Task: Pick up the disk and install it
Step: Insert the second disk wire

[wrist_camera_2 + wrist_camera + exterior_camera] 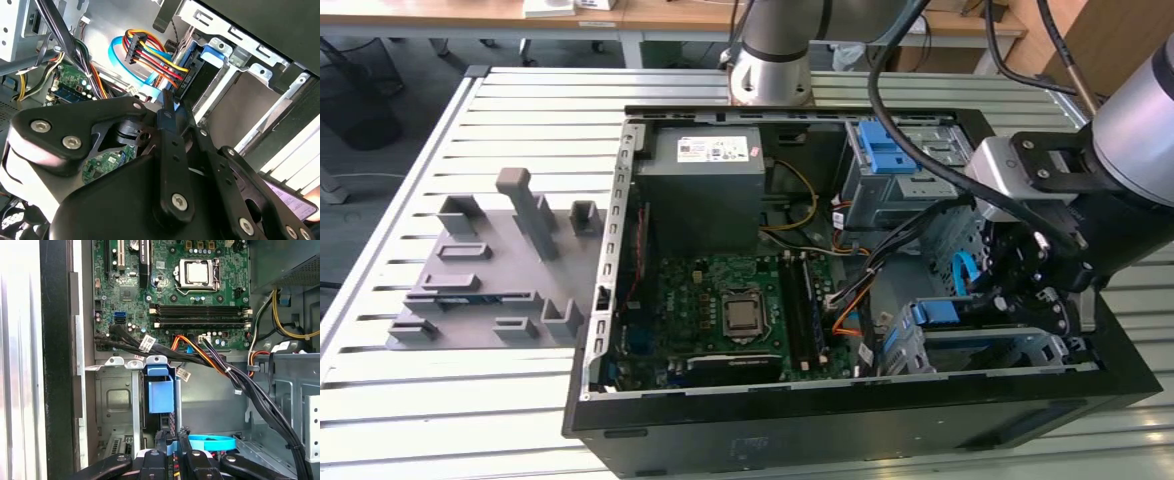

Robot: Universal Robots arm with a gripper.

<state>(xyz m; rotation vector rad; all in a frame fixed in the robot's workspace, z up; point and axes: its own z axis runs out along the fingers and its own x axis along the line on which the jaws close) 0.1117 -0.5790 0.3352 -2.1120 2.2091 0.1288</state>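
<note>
Slatted metal table (pixel 520 400), arm bent into open computer case (pixel 1067 400), tool (pixel 172 452) pressed together beside disk (pixel 160 396)

An open computer case (pixel 854 420) lies on the bench (pixel 520 400), with a fixture block (pixel 494 270) beside it toward the exterior view's left. Inside, the motherboard (pixel 720 310) sits left of the drive cage (pixel 987 340), where the claw (pixel 1027 290) hangs.

Matt black hand (pixel 167 107), glossy blue plastic carrier (pixel 159 392) (smooth), grey metal cage (pixel 117 400)
</note>
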